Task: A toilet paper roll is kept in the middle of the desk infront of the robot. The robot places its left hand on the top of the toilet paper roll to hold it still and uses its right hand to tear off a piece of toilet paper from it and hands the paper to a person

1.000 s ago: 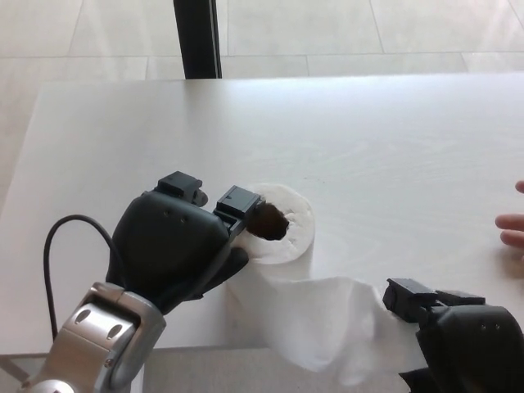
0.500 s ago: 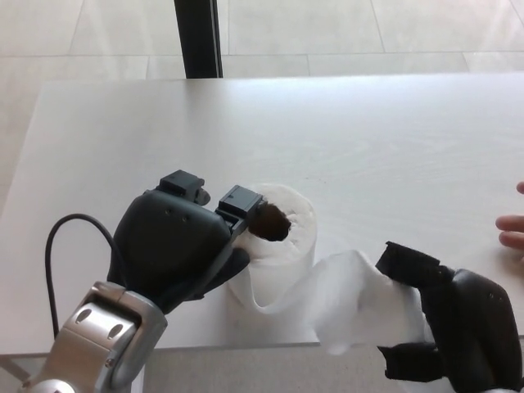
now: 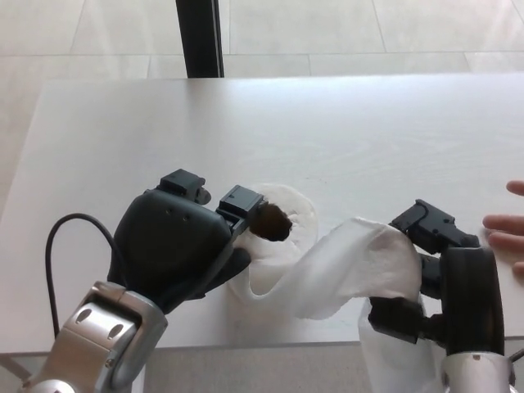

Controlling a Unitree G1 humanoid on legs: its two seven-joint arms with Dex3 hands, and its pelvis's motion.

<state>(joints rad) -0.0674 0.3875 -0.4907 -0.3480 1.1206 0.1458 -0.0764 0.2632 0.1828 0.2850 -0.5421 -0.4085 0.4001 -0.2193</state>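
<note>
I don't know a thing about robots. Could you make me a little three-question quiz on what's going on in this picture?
1. True or false: the strip of paper has been torn free of the toilet paper roll.
2. Which hand rests on top of the roll? A) left hand B) right hand C) the person's hand
3. Fill in: the person's fingers show at the picture's ____ edge, over the desk.

Key
1. False: the strip still runs from the roll to the right hand.
2. A
3. right
</note>
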